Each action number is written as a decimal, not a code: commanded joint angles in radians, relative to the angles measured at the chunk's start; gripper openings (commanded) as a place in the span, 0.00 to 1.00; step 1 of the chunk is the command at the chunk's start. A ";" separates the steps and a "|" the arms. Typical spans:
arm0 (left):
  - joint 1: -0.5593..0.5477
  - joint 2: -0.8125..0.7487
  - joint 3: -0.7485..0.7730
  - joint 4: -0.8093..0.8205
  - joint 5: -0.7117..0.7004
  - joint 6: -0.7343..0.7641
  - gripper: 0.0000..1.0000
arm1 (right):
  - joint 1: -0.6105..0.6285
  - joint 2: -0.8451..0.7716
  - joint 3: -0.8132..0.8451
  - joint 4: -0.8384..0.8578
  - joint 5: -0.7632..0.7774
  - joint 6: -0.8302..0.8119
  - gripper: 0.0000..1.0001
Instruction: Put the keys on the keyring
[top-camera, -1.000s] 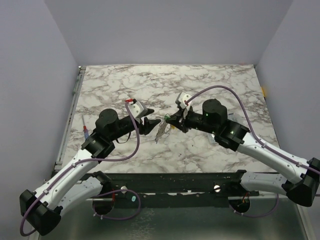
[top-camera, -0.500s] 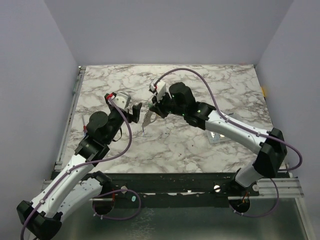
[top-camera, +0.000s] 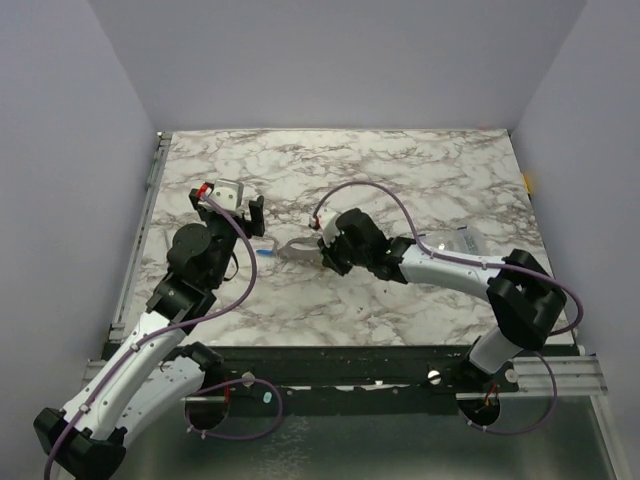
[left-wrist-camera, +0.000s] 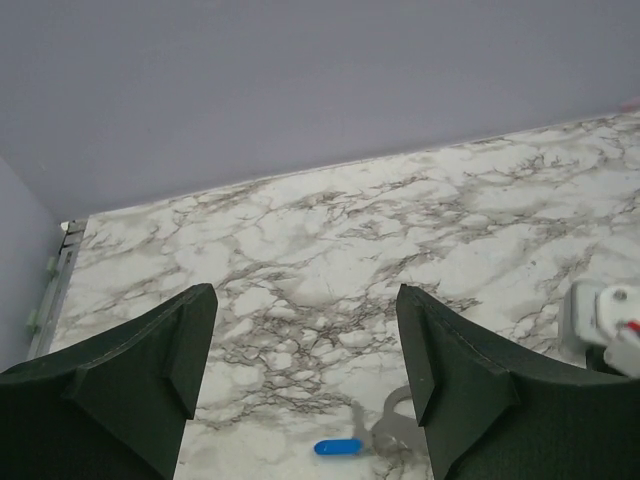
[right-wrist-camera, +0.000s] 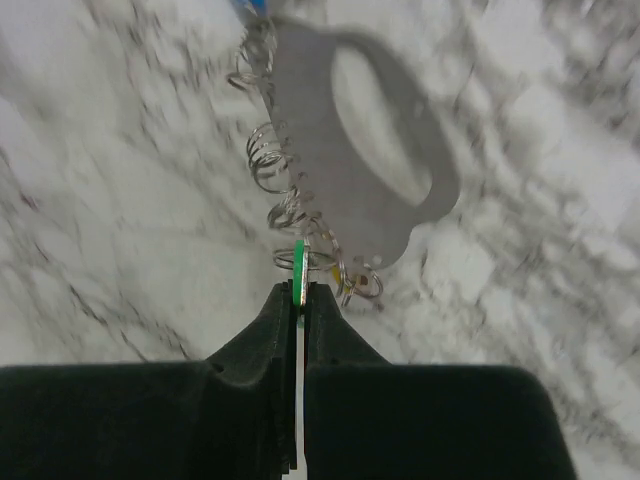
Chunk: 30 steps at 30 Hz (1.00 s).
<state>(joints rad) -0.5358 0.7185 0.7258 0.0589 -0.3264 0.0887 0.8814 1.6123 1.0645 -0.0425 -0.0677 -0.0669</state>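
Currently the right pincer is pinching a tiny green-headed key beside the silvery-grey oval metal keyring; the left pincer is hovering, spread wide.

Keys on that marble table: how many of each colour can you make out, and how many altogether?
Blue key: 1
Green key: 1, pinched in the right gripper
Yellow key: perhaps 1, only a yellowish sliver beside the green one, too little showing to be sure
Total: 2 for certain, 3 if the sliver is a key
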 joint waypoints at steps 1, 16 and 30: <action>0.007 0.003 0.018 0.005 0.000 -0.020 0.79 | -0.009 -0.039 -0.152 0.006 0.000 0.036 0.01; 0.010 0.022 0.018 0.005 0.010 -0.023 0.78 | -0.013 -0.050 -0.188 -0.240 -0.012 0.146 0.36; 0.010 0.070 0.010 0.011 -0.061 -0.029 0.99 | -0.018 -0.395 -0.201 -0.068 0.307 0.220 1.00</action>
<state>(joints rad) -0.5312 0.7620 0.7258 0.0608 -0.3305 0.0677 0.8688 1.3079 0.8631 -0.2409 0.0711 0.1135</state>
